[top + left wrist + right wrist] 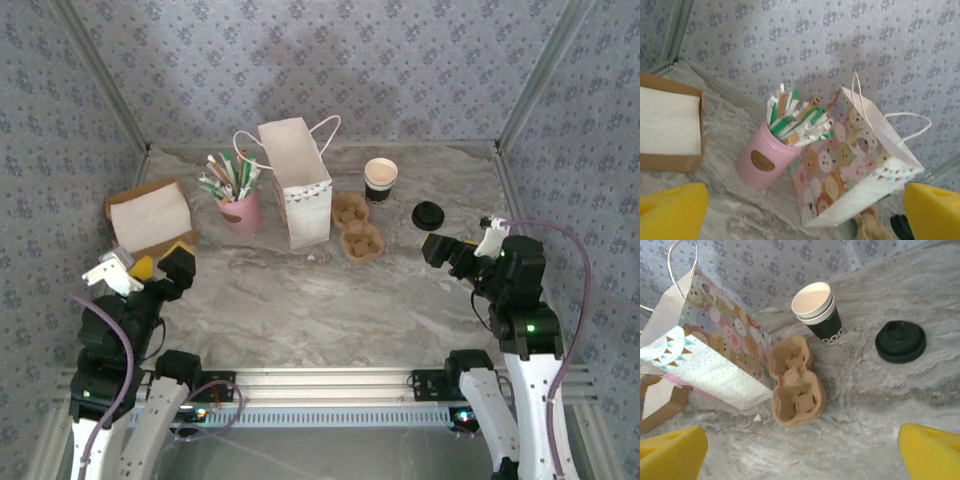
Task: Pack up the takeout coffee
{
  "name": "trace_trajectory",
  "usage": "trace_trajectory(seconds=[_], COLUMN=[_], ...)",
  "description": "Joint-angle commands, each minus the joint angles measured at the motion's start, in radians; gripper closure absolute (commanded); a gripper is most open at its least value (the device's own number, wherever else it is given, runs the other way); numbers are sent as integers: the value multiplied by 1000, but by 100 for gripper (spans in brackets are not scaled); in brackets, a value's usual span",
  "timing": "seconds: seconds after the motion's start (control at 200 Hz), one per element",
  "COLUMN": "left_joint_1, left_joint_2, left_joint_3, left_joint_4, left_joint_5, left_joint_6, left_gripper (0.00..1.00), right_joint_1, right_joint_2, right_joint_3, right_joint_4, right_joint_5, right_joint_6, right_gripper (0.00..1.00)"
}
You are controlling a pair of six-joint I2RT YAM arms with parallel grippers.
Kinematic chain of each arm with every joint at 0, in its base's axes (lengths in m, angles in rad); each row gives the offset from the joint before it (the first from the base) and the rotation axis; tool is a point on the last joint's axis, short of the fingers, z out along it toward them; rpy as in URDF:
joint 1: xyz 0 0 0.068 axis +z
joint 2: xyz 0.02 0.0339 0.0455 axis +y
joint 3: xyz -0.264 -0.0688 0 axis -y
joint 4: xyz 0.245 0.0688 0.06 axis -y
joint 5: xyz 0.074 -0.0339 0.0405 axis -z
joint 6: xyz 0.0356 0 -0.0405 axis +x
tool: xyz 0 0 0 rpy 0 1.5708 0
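Far left, the left gripper (160, 266) is seen spread wide, its yellow foam pads (671, 212) parted and nothing gripped. Beyond it, a shallow cardboard box (150, 215) lined with flat white napkins is set on the marbled table (300, 300). Next, a smooth pink cup (760, 162) is crammed with paper-wrapped straws (797, 122), just beside an upright paper bag (840, 165) printed with pastel animal faces and fitted with thin white string handles. To its right, a brown moulded-pulp carrier (796, 382) with two wells is laid flat. Behind that, the takeout coffee (811, 295) is found upright and unlidded, its pale cup nested in a dark-walled cup (827, 327). A round ridged black lid (900, 341) is lying apart. Near it, the right gripper (462, 246) is held fully parted, empty.
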Motion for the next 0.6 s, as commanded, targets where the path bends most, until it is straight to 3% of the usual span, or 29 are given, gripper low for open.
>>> trace_trajectory(seconds=[0.0,0.235,0.39,0.595], left_joint_1=[-1,-3,-3,-2], left_joint_2=[-41,-80,54,212], left_joint_3=[28,-23,-10,-36], left_joint_4=[-85,-37,-44,40], left_joint_5=[47,5,39,170], left_joint_6=[-28,-147,-157,-163], left_gripper=[0,0,0,0], right_joint_1=[-8,-13,-14,-12], right_joint_2=[25,95,125,202], right_joint_3=[3,-21,-44,-34], right_joint_4=[-2,59,104,92], right_joint_5=[-100,-117,-81,12], right_joint_6=[55,95,152,227], right_gripper=[0,0,0,0])
